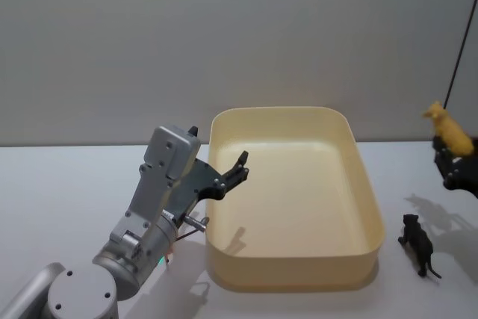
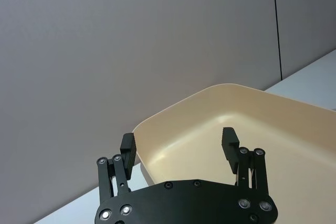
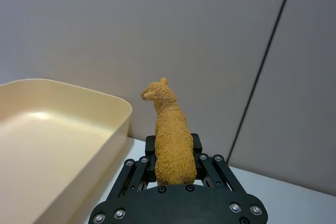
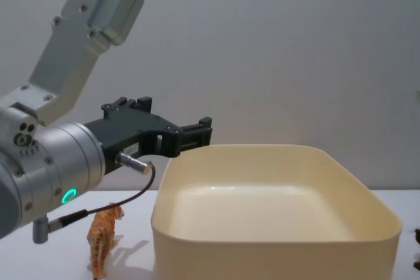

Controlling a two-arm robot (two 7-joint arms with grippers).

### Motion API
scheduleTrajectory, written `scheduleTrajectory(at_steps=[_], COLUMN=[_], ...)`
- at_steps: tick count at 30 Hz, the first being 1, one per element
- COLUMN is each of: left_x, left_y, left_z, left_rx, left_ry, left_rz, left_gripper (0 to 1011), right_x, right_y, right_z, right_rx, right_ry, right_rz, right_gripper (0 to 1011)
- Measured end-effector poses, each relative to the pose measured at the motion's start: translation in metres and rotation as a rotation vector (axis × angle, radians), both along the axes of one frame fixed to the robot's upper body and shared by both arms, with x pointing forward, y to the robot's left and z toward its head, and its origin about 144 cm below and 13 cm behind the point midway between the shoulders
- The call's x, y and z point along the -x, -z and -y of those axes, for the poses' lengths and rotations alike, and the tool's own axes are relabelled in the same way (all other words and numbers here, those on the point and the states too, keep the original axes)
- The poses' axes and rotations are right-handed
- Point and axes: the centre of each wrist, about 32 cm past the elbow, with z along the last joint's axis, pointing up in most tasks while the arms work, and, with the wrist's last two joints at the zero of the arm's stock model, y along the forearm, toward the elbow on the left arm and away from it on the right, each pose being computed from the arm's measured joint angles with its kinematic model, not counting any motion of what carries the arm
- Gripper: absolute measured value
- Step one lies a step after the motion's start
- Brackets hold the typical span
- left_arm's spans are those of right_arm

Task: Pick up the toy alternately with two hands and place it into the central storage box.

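yellow alpaca toy [image 3: 169, 124] clamped upright in right pincer [image 3: 174, 148], raised off the worktop [image 1: 67, 184], right of the cream storage box [image 1: 291, 273], not over it; box looks empty; step reads as carry-to-box; next move calls for a swing left over the tub, then jaws apart to drop; left pincer [image 2: 178, 140] spread, holding nothing, hovers at box's left rim; black animal toy [image 1: 419, 243] stands right of box, orange tiger toy [image 4: 105, 231] left of it; white worktop, plain grey wall [image 1: 224, 35] behind
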Motion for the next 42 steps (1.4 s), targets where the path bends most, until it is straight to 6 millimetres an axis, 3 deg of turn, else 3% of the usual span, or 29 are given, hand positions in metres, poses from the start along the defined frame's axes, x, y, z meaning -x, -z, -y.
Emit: scheduleTrajectory(at_steps=[13,30,42], left_x=[0.000,0.000,0.000], left_y=[0.000,0.000,0.000], left_z=[0.000,0.000,0.000], left_rx=[0.000,0.000,0.000], left_ry=[0.000,0.000,0.000], left_rz=[0.000,0.000,0.000], left_gripper=[1001,1001,1001], right_x=[-0.024,-0.071,-0.098], right_y=[-0.005,-0.009,-0.015], right_z=[-0.015,-0.057,-0.082], right_rx=[-0.013,-0.061,-0.094], right_ry=[-0.176,-0.438,-0.561], right_rz=[-0.052,-0.138,-0.171], right_gripper=[330,335,715])
